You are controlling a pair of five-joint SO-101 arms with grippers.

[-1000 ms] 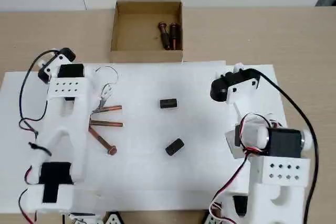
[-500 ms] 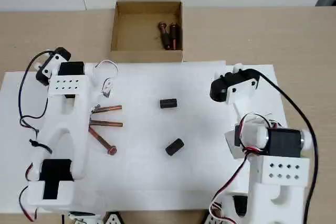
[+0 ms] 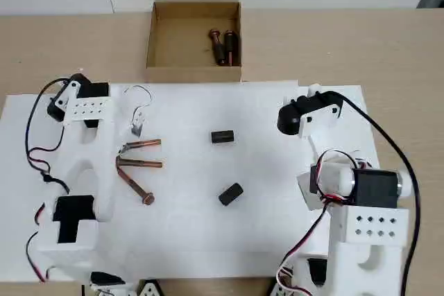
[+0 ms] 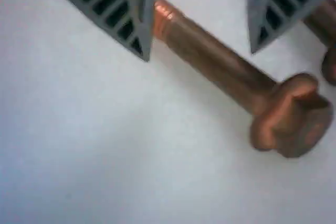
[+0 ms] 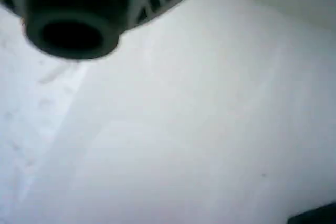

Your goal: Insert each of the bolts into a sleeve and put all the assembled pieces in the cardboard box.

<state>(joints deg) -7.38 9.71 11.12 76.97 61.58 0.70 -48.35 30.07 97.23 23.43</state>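
Nearest me two black cylindrical sleeves [image 3: 231,194] and three copper-coloured metal bolts [image 3: 139,163] lie on the white sheet [image 3: 180,240]. My left gripper [image 4: 199,40] stands open astride the farthest bolt [image 4: 215,61], around the middle of its shank. If I pinch there, it may swing or knock its neighbours. To the right, my right gripper [image 3: 286,121] seems clamped on another black sleeve [image 5: 71,35]. Farthest, the brown cardboard box [image 3: 161,39] holds two assembled pieces [image 3: 222,46].

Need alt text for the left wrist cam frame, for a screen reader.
The left gripper is open, with one grey ribbed finger on either side of the shank of a copper bolt lying on white paper. The bolt's head lies beyond the fingertips, and part of a second bolt shows beside it.
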